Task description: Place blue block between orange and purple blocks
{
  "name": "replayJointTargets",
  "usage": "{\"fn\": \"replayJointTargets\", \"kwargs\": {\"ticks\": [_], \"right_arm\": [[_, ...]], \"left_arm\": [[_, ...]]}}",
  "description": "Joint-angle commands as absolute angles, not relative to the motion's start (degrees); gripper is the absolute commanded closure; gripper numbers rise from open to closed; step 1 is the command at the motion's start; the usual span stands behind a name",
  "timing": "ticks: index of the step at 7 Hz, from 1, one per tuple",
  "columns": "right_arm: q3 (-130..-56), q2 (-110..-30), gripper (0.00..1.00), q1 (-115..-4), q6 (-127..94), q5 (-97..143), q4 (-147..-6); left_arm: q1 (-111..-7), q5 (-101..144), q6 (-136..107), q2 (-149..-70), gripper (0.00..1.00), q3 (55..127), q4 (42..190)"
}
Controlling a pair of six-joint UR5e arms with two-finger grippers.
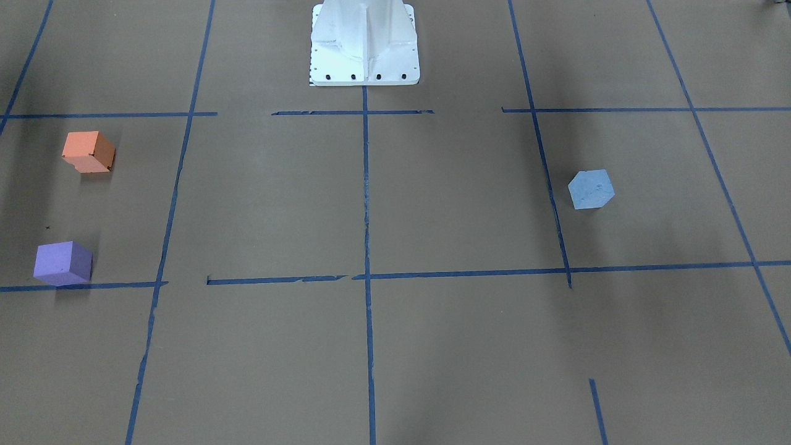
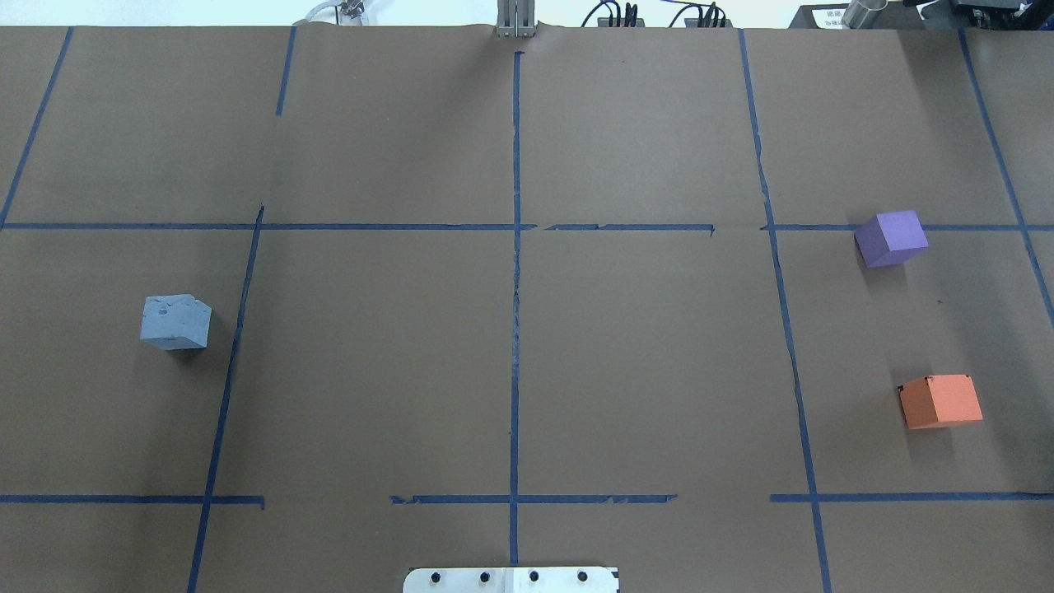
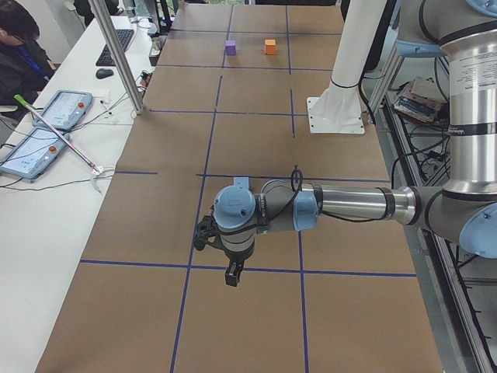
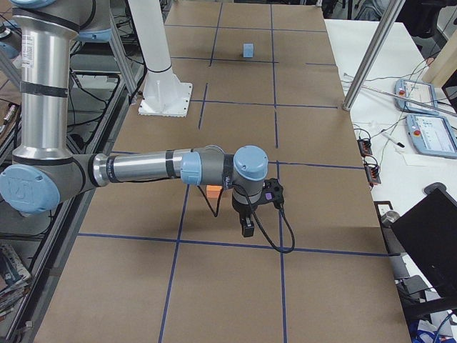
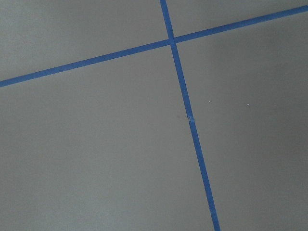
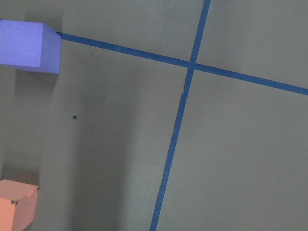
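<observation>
The blue block (image 1: 591,189) sits alone on the brown paper on my left side, also in the overhead view (image 2: 175,321). The orange block (image 1: 89,151) and the purple block (image 1: 63,262) sit apart on my right side, with a bare gap between them (image 2: 940,401) (image 2: 891,238). The right wrist view shows the purple block (image 6: 30,45) and the orange block (image 6: 17,204) at its left edge. My left gripper (image 3: 231,273) hangs above the paper. My right gripper (image 4: 247,229) hangs near the orange block (image 4: 213,191). I cannot tell whether either is open.
Blue tape lines (image 2: 516,329) form a grid on the paper. A white post with a foot plate stands at the middle of my edge. A side table with tablets (image 3: 43,132) and a metal post (image 3: 116,54) lie beyond the far edge, where an operator (image 3: 19,47) sits.
</observation>
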State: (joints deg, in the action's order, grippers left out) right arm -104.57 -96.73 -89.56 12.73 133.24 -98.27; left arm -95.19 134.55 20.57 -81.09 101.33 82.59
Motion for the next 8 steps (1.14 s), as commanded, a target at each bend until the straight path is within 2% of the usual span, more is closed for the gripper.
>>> {"fn": "replayJointTargets", "kwargs": {"ticks": [1,3,4,5,6,8], "right_arm": [[-104.5,-96.8,0.00,-89.6,12.7,133.2,-98.3],[-104.5,-96.8,0.00,-89.6,12.8,133.3,-98.3],[-104.5,-96.7,0.00,-89.6,12.8,133.3,-98.3],[-104.4,-96.8,0.00,-89.6,12.7,133.3,-98.3],[-104.4,-96.8,0.00,-89.6,12.6,133.3,-98.3],[-104.3,-96.8,0.00,-89.6,12.6,133.3,-98.3]], "left_arm": [[-95.2,134.6,20.6,-80.3,0.00,101.3,82.8],[-94.7,134.6,20.6,-80.4,0.00,102.3,82.9],[-94.7,134.8,20.2,-82.9,0.00,101.1,86.3],[-94.6,134.7,20.0,-85.5,0.00,100.4,93.2],[-93.8,135.0,19.3,-87.3,0.00,96.6,96.7],[-86.4,135.2,7.3,-87.7,0.00,95.4,107.1]]}}
